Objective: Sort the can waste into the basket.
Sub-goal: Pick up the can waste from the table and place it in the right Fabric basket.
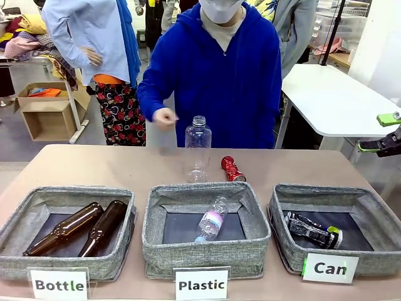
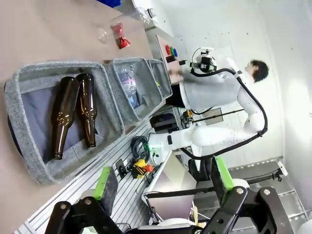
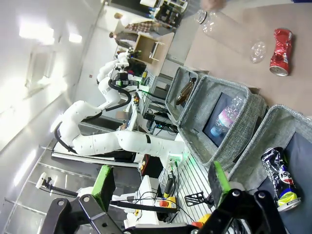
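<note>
Front: the right gripper (image 1: 380, 132) is being held open and empty at 3 o'clock, off the table's edge. The red can (image 1: 232, 168) is lying on the table (image 1: 94, 166), at 1 o'clock of the Plastic basket (image 1: 207, 188) and 10 o'clock of the Can basket (image 1: 376, 200). The black can (image 1: 312, 231) is already being held in that basket. A clear bottle (image 1: 198, 147) is standing just beside the red can, at its 9 o'clock, with the person's hand (image 1: 165, 118) being kept near the bottle's neck.

Left wrist: the left gripper (image 2: 163, 180) is being held released, with nothing between the pads. The red can (image 2: 120, 36) is being shown at 11 o'clock, well apart. The brown bottles (image 2: 66, 114) are lying in the Bottle basket (image 2: 29, 146).

Right wrist: the jaws are being held wide and empty. The red can (image 3: 281, 52) is being shown at 2 o'clock and the black can (image 3: 282, 179) at 4 o'clock.

Risks, as judged:
- The bottle is likely to be knocked over if the approach is being made from its side.
- The person's hand may be clipped.
- The crushed, shiny can may be squeezed out of the pads.
- An early release could see the can dropped into the Plastic basket.
</note>
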### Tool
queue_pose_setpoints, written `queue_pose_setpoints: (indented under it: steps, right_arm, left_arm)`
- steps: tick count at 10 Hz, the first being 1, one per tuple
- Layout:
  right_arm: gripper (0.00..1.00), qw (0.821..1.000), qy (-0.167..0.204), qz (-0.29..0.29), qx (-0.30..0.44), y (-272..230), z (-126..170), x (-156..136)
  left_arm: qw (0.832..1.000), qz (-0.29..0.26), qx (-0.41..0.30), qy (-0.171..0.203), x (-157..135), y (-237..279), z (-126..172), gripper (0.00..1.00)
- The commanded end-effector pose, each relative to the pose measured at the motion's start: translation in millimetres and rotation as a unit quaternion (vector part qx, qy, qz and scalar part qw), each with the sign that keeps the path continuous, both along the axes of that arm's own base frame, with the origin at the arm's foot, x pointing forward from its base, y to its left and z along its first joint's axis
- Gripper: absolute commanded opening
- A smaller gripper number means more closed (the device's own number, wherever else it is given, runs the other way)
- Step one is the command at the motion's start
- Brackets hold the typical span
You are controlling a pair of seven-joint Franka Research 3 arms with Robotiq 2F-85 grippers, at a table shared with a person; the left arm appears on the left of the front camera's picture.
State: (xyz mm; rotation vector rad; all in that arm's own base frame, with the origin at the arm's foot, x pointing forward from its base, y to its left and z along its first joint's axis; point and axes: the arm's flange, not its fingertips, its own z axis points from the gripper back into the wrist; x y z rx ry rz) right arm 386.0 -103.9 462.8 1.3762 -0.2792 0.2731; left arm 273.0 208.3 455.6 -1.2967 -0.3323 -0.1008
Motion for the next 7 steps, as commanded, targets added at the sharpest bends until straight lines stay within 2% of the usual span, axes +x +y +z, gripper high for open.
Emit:
queue_pose_setpoints:
  steps: [1,2,5,6,7]
  right_arm:
    - [1.0,1.0,-0.005,0.007,-0.001,-2.5,2.1,-2.0]
    - [1.0,1.0,-0.005,0.007,-0.001,-2.5,2.1,-2.0]
    - [1.0,1.0,0.0,0.0,0.0,0.0,0.0,0.0]
    - [1.0,0.995,-0.036,0.026,-0.091,42.3,23.4,-2.3]
    - [1.0,0.983,-0.04,0.071,-0.165,93.1,24.4,14.7]
  left_arm:
    - [1.0,0.006,-0.001,-0.002,16.5,-11.2,-1.8,1.0]
    - [1.0,0.0,0.0,0.0,0.0,0.0,0.0,1.0]
    - [1.0,0.0,0.0,0.0,0.0,0.0,0.0,1.0]
    - [1.0,0.0,0.0,0.0,0.0,0.0,0.0,1.0]
    - [1.0,0.0,0.0,0.0,0.0,0.0,0.0,1.0]
